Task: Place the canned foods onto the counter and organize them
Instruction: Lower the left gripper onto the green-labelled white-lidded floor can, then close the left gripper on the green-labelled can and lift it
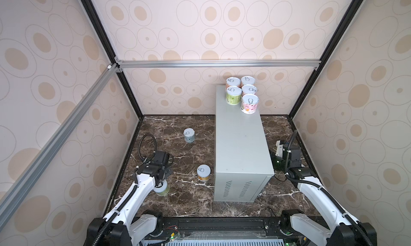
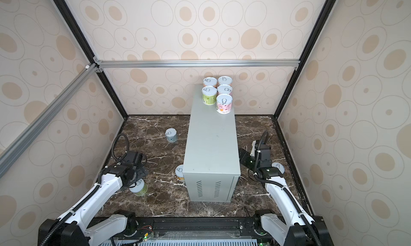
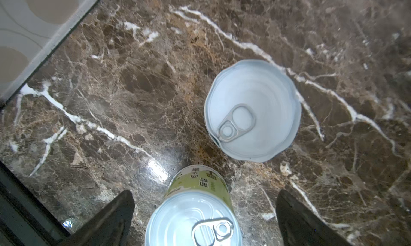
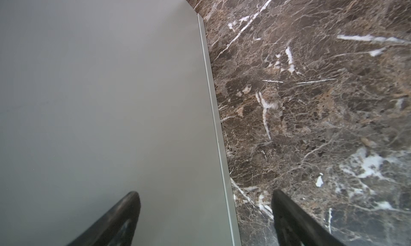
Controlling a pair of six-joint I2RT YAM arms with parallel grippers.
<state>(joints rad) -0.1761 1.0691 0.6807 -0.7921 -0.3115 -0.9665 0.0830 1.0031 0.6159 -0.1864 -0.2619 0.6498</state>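
Left of the tall light-grey metal box [image 1: 241,144], the left hand [image 3: 205,192] gapes empty above a short green-labelled can [image 3: 193,211]; I'd centre it, drop lower, then close squarely. Beside that box the right hand [image 4: 204,191] is open too, empty.

Both low: left arm [image 1: 142,184] jaws wide, right arm [image 1: 311,187] jaws apart.

— Item one, below the left gripper [image 3: 205,193]?
— We list a marble floor [image 3: 133,89]: dark brown, white-veined, one glare spot [image 3: 158,168] close by.
— Beyond it?
— We list walls [image 1: 200,22], beige paper with oval rings; one aluminium rail [image 1: 218,63] across the far wall; black corner posts [image 1: 97,22].
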